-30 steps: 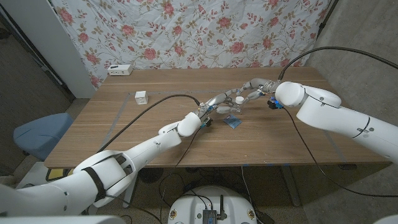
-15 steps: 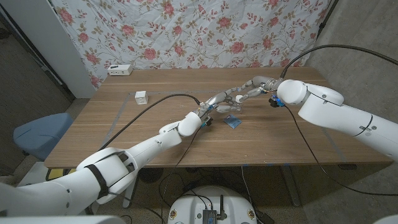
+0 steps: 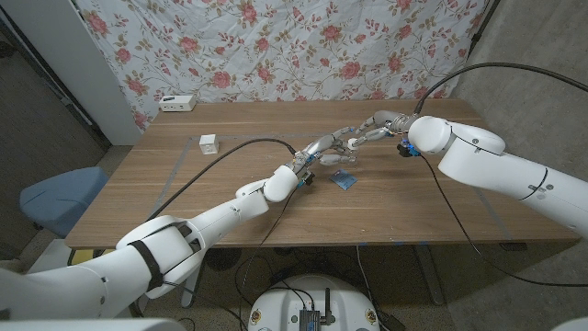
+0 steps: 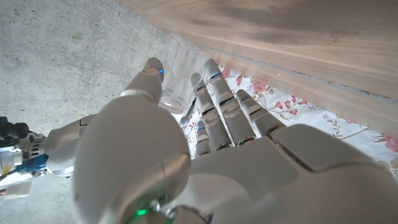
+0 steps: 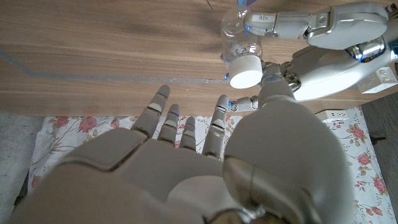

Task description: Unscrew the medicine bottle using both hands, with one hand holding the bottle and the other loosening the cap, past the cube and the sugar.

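The clear medicine bottle [image 5: 239, 28] with its white cap [image 5: 245, 71] is held roughly upright above the table's middle. My left hand [image 3: 323, 150] grips its body, fingers [image 5: 283, 22] wrapped round the clear part. My right hand [image 3: 372, 129] reaches in from the far right with its fingers spread and holds nothing. In the right wrist view its thumb lies right beside the cap, and I cannot tell if they touch. The bottle [image 3: 347, 153] sits between both hands in the head view. The blue sugar packet [image 3: 344, 180] lies just in front of them. The white cube [image 3: 209, 143] stands far to the left.
A white power strip [image 3: 177, 103] lies at the table's [image 3: 230, 198] far left edge. A blue chair [image 3: 55, 198] stands off the left side. A black cable [image 3: 230, 152] runs along my left arm. A flowered cloth hangs behind the table.
My right hand has drawn slightly up and back from the cap, its fingers still spread. My left hand keeps the bottle where it was.
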You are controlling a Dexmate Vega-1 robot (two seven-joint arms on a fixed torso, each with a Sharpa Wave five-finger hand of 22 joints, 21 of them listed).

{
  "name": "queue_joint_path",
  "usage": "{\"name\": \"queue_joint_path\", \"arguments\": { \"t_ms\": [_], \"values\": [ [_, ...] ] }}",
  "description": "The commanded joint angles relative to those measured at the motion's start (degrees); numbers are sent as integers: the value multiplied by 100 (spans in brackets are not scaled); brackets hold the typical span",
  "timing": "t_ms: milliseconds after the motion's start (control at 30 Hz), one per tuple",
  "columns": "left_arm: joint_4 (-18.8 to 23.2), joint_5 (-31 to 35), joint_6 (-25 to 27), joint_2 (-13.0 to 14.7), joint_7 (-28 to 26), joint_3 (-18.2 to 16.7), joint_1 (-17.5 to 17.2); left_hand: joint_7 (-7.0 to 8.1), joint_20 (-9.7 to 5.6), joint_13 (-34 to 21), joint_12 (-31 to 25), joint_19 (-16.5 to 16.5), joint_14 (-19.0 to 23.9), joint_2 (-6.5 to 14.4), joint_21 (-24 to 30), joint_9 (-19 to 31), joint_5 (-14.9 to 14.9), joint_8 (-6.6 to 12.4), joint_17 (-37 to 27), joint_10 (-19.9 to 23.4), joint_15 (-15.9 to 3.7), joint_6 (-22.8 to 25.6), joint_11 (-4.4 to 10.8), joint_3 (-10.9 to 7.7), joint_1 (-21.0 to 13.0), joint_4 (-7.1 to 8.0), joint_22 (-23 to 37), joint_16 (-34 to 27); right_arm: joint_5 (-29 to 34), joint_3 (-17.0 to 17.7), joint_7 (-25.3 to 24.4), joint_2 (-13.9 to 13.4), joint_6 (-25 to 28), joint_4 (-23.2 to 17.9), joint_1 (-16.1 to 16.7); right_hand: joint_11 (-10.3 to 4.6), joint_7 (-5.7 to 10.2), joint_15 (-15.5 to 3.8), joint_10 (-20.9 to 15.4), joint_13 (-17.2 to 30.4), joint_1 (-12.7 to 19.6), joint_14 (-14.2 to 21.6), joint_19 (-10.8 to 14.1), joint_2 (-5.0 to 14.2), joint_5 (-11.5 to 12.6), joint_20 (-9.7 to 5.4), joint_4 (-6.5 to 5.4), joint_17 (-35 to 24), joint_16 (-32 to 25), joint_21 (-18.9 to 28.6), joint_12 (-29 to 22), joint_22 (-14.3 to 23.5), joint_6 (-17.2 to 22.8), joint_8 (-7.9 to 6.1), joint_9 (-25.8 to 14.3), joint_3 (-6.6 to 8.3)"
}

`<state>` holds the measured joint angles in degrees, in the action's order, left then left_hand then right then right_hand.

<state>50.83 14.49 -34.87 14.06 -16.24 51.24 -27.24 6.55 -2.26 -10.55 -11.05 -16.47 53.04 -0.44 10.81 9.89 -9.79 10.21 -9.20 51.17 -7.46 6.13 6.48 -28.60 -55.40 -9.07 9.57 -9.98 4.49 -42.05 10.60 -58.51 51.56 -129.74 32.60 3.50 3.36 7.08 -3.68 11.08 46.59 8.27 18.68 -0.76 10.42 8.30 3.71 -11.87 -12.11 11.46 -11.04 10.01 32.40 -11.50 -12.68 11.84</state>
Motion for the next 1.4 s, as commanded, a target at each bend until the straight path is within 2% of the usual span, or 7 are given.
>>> {"name": "queue_joint_path", "arguments": {
  "t_ms": [33, 133, 433, 800, 1067, 1400],
  "values": [
    [-44, 45, -26, -12, -91, 37, 19, 15, -740, -31, -49, -53, 71, 43, -4, 3, -33, 51, -26, 393, -514, 67, 322, -26, -87, 1, -1, -34, 504, -410, 267, 40, 213, -33, -294, 52, -80, 61, 2, 12, -69, 20, 34, -24, 23, 32, -10, -27, -35, 32, -21, 13, 30, -56, -30, -33],
    [5, 50, 7, 3, -89, 36, -1, 7, -741, -31, -46, -51, 78, 47, -5, 3, -33, 56, -26, 391, -506, 82, 322, -24, -82, 7, -1, -35, 670, -549, 358, 69, 290, -54, -383, 80, -151, 76, -5, 14, -103, 29, 37, -53, 26, 39, -8, -24, -34, 30, -25, 13, 58, -80, -44, -52],
    [166, 63, 85, 56, -61, 28, -60, 6, -743, -31, -50, -49, 86, 51, -8, 3, -33, 64, -22, 414, -498, 129, 331, -19, -73, 18, -1, -29, 1031, -722, 333, 160, 502, -125, -391, 109, -174, 78, -102, 19, -89, 136, 127, -58, 46, 69, 36, -18, -66, 57, -58, 14, 212, -176, -84, -39],
    [305, 80, 142, 102, -29, 11, -114, 23, -744, -31, -43, -48, 97, 61, -10, 3, -31, 65, -22, 417, -507, 172, 290, -18, -74, 23, -1, -27, 1284, -803, 288, 203, 618, -167, -342, 82, -92, -11, -248, 24, 29, 304, 272, 3, 70, 37, 147, -20, -117, 90, -89, 16, 535, -366, -156, 43],
    [351, 89, 162, 120, -22, -3, -135, 29, -748, -31, -45, -53, 98, 60, -9, 3, -29, 62, -20, 434, -499, 189, 333, -13, -67, 27, -1, -23, 1433, -887, 377, 235, 654, -150, -376, 63, -45, -41, -285, 25, 78, 344, 332, 27, 74, 57, 191, -24, -129, 102, -90, 17, 636, -435, -186, 72],
    [408, 93, 197, 142, -7, -19, -158, 29, -744, -31, -37, -52, 93, 60, -10, 3, -31, 56, -16, 428, -490, 203, 305, -14, -58, 33, -1, -14, 1535, -917, 457, 272, 692, -158, -363, 49, -14, -51, -305, 27, 108, 376, 378, 41, 76, 73, 224, -31, -139, 109, -86, 18, 664, -475, -214, 93]
  ]
}}
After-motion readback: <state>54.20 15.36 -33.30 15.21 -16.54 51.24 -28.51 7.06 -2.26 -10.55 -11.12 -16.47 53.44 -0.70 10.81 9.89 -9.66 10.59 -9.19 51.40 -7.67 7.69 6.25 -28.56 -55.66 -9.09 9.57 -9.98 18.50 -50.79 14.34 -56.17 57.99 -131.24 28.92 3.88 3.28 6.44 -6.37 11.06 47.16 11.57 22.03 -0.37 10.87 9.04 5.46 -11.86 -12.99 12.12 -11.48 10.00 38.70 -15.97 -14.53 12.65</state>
